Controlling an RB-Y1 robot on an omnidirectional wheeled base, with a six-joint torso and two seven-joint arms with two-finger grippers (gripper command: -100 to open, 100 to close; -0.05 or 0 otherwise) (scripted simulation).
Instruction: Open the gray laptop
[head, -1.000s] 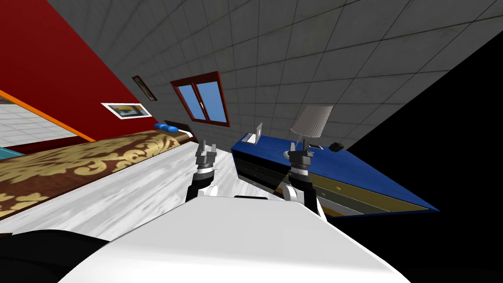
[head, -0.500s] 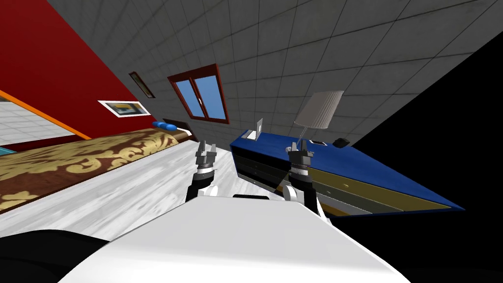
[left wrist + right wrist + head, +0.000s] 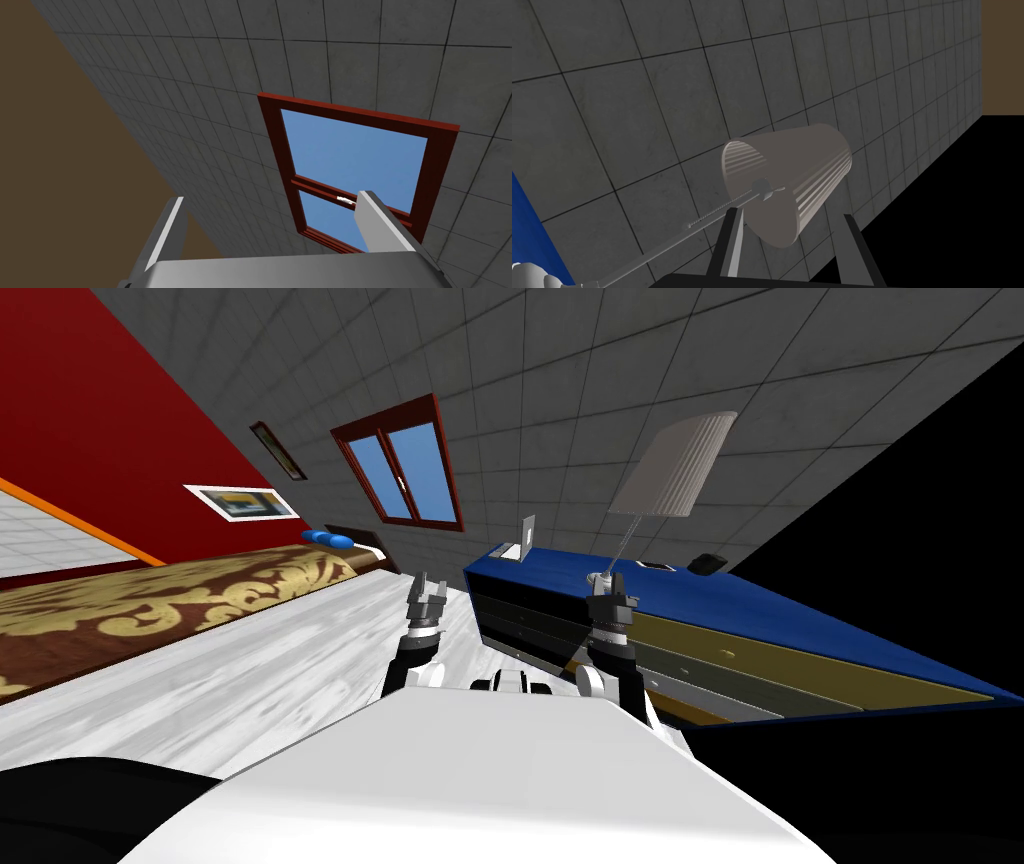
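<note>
The gray laptop (image 3: 524, 538) sat at the far end of the blue-topped bench (image 3: 800, 613), near the wall and well apart from both arms. Small as it appeared, its lid seemed to stand up from a pale base rather than lie flat, though the angle could not be told. The right gripper (image 3: 608, 582) hung in front of the bench by the lamp (image 3: 675, 463), its fingers apart and holding nothing, with the ribbed shade just beyond them in the right wrist view. The left gripper (image 3: 428, 586) hung over the pale floor (image 3: 250, 688) between the bed (image 3: 150, 608) and the bench, fingers likewise spread and empty. I judged the laptop light and stiff, its lid a thin hinged panel with a fragile screen, and its base liable to slide on the smooth top. The sound place to take hold would be the lid's free edge, midway along and far from the hinge, moved gently in an arc. The robot first needed to get much closer, and the lamp's thin stem stood near the reach.
</note>
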